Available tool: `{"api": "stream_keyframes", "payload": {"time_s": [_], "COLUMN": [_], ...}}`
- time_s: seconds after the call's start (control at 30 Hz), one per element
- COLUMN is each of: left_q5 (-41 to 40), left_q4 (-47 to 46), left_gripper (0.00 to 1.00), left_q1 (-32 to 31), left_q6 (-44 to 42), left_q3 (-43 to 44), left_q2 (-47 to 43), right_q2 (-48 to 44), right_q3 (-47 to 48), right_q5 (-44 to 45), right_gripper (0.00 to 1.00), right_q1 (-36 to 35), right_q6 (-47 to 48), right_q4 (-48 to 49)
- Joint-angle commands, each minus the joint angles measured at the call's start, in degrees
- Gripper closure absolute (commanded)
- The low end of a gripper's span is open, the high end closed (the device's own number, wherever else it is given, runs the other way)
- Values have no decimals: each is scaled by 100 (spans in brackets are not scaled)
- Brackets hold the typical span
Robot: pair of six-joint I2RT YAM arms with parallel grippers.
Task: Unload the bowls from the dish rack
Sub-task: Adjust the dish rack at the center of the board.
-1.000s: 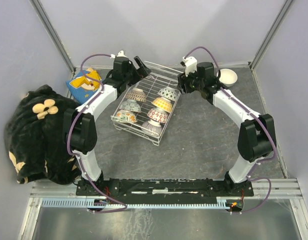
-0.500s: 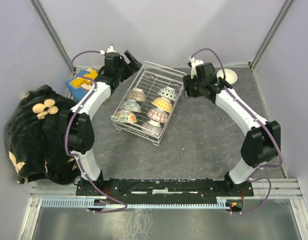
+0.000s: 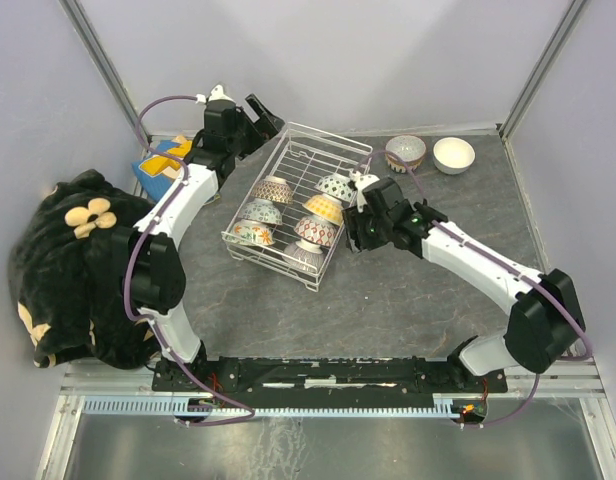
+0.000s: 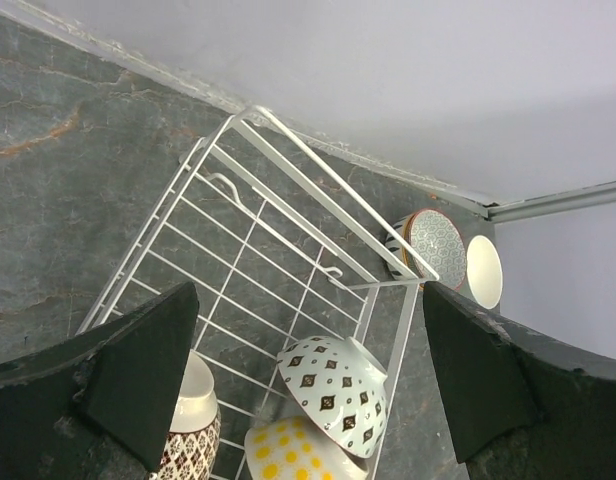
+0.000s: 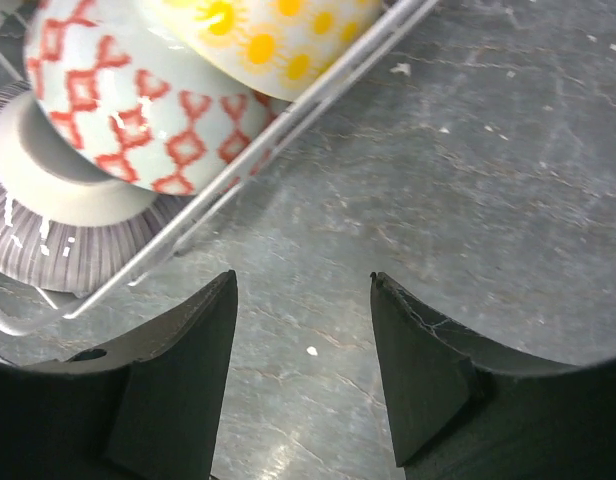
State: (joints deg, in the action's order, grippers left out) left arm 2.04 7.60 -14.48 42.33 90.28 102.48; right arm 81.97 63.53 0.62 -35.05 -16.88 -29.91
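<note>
On the table (image 3: 418,290): dish rack (image 3: 323,140) with seven bowls (image 3: 324,208) upside down inside; two more sit out, far right.
Left end effector (image 3: 265,115): wide open, empty.
Right end effector (image 5: 303,282): half open, empty, beside the rack.
Bowls: hard, smooth, likely breakable; pinch the little bottom ring.

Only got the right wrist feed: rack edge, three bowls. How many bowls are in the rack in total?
Observer: I count seven bowls in the dish rack, four in the right row and three in the left.
Operator: Any outside it?
Observer: Two, side by side at the far right: a patterned bowl and a white bowl.
Operator: Left arm?
Observer: The left gripper is open and empty, by the rack's far left corner.
</note>
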Motion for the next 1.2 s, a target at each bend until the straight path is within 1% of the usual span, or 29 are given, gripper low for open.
{"api": "stream_keyframes", "payload": {"time_s": [0.0,0.23,0.47,0.6,1.0,1.17], "left_q5": [76,84,86,94,149,287], "left_q4": [-176,-197,-225,-228,-258,-285], "left_gripper": [1,1,1,1,1,1], "left_q1": [41,119,173,218,281,283], "left_q6": [-333,-349,-340,-332,-313,-264], "left_q3": [151,-26,-181,-216,-275,-306], "left_q2": [-415,-643,-751,-776,-843,-809], "right_q2": [234,753,1000,1225,1728,1987], "right_q3": [89,302,370,562,1139,1409], "right_q5": [158,159,86,23,52,-19], "right_gripper": [36,36,35,35,35,35], "right_q1": [-274,-539,-770,-870,-978,-986], "right_q6": [-142,-91,-87,-94,-105,-104], "right_q4": [532,607,954,1026,1212,1299]}}
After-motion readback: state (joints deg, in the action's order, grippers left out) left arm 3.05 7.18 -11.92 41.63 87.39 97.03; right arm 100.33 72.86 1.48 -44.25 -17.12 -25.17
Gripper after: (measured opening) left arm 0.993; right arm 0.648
